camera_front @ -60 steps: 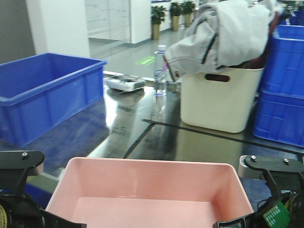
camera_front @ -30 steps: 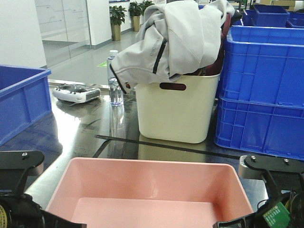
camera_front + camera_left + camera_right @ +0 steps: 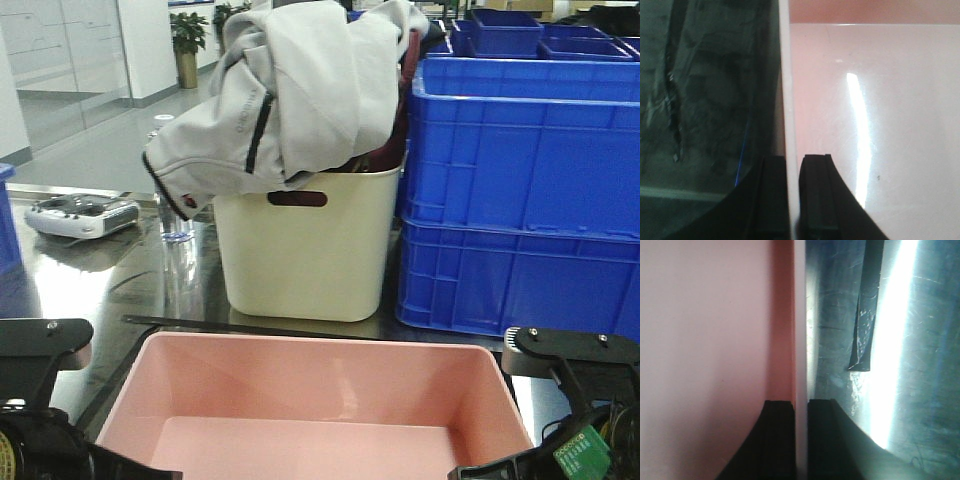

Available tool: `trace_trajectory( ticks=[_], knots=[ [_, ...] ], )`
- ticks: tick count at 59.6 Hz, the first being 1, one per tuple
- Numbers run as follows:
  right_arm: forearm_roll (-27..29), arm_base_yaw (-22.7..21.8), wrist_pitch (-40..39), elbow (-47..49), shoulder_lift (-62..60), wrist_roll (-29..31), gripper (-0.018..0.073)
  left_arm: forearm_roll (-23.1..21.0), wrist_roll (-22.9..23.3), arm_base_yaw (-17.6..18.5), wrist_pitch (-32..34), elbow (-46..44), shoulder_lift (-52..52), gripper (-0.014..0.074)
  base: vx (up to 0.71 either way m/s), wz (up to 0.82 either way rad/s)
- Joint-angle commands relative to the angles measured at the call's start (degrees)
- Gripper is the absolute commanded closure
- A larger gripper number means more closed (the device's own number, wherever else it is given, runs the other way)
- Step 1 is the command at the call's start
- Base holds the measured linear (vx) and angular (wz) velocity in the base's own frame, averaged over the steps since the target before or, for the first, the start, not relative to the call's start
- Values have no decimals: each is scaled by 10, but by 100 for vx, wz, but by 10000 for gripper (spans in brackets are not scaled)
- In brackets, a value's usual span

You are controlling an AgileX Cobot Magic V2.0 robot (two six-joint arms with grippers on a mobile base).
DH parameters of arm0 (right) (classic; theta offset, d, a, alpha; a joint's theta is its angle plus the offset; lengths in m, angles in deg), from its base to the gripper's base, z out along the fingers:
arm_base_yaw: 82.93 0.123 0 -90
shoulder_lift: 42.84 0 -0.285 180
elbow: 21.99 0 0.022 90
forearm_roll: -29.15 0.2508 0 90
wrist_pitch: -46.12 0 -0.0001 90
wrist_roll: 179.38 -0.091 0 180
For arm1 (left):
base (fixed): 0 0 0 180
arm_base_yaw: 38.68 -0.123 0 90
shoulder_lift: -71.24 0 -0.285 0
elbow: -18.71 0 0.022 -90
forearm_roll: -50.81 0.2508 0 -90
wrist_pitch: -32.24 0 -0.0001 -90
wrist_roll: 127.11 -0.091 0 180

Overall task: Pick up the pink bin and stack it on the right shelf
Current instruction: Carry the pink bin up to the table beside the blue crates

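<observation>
Since the frame half a second earlier, everything behind the pink bin (image 3: 320,385) has slid leftward in the front view, while the bin keeps its place at bottom centre between the two arms. Left gripper (image 3: 792,167): fingers closed on the bin's left rim, one finger outside the wall and one inside. Right gripper (image 3: 800,410): fingers likewise pinching the bin's right rim. Beyond the bin, left to right, on the reflective steel top of the right shelf (image 3: 140,290): a grey remote controller (image 3: 80,215), well behind and to the left of the bin; a clear water bottle (image 3: 178,215); a cream tub (image 3: 305,255) with a handle slot, directly behind the bin and overflowing with a grey jacket (image 3: 290,100); two stacked blue crates (image 3: 520,200), behind and to the right. Whether the bin rests on the steel or hangs above it cannot be told.
</observation>
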Motion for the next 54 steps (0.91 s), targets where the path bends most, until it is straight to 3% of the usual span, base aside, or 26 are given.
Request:
trace_trajectory(
  ticks=[1,54],
  knots=[
    [-55,-5,8,16,-11,1,565,44,4,-1,-3,-15,-17,534,9,-21],
    [-59,-5,4,16,-11,1,565,44,4,-1,-3,-15,-17,534,2,-7]
  ],
)
